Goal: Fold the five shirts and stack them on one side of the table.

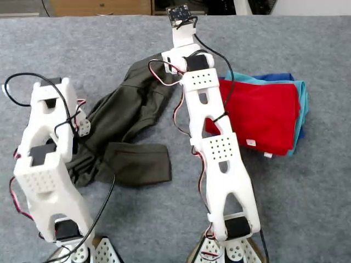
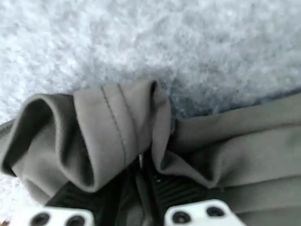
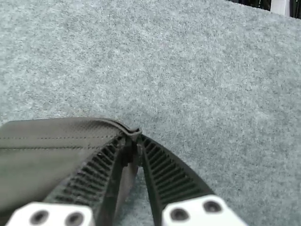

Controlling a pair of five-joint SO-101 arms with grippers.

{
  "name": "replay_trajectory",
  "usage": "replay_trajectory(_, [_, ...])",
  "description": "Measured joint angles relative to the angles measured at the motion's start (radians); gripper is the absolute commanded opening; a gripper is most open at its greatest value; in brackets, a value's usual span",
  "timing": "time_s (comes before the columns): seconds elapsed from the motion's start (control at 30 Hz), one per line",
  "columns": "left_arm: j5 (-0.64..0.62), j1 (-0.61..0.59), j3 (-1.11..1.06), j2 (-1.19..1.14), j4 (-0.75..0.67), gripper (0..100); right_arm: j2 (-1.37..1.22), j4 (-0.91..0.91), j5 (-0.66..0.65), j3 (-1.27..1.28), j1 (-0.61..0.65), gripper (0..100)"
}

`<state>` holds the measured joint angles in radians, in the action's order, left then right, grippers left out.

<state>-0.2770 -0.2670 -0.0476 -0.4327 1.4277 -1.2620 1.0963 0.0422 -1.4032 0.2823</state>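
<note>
- Looking down from the high view, the right arm [image 1: 219, 153] is stretched long and nearly straight across the table [image 1: 307, 208], its wrist out near the far edge at the far corner of the olive shirt [image 1: 131, 109].
- Over on the other side, the left arm [image 1: 46, 148] is folded back on itself, elbow high, its wrist tucked down at the near part of that same shirt.
- The olive shirt lies rumpled between the two arms, one sleeve flopped out flat toward the near side.
- Beside the right arm sits the folded stack: red shirt [image 1: 263, 115] on top, teal shirt [image 1: 301, 98] peeking out under it, blue shirt [image 1: 277, 76] at the far edge.
- Left wrist view now: the left gripper [image 2: 143, 165] has its ribbed fingers pressed together on a bunched fold of olive cloth, and the hem curls over one finger, with grey table just beyond.
- Right wrist view: the right gripper [image 3: 136, 143] is pinching a stitched edge of the olive shirt right at its fingertips, and the cloth drapes back along one finger, low over the grey table.
</note>
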Motion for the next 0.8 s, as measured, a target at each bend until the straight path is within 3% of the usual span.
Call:
replay_trajectory(0.23, [-0.006, -0.028, -0.114, 0.173, -0.112, 2, 0.0, 0.0, -0.008, 0.0, 0.0, 0.2])
replay_trajectory(0.37, [-0.025, -0.002, -0.018, 0.264, -0.049, 3, 0.0, -0.003, -0.008, 0.0, 0.0, 0.2])
replay_trajectory(0.47, [-0.02, 0.055, 0.115, 0.287, 0.023, 12, 0.0, -0.02, -0.008, 0.0, 0.0, 0.2])
replay_trajectory(0.6, [0.002, 0.089, 0.226, 0.267, 0.057, 18, 0.0, -0.025, -0.011, 0.0, 0.0, 0.2])
replay_trajectory(0.8, [0.044, 0.009, 0.373, 0.051, 0.077, 18, 0.0, -0.025, -0.011, 0.0, 0.0, 0.2])
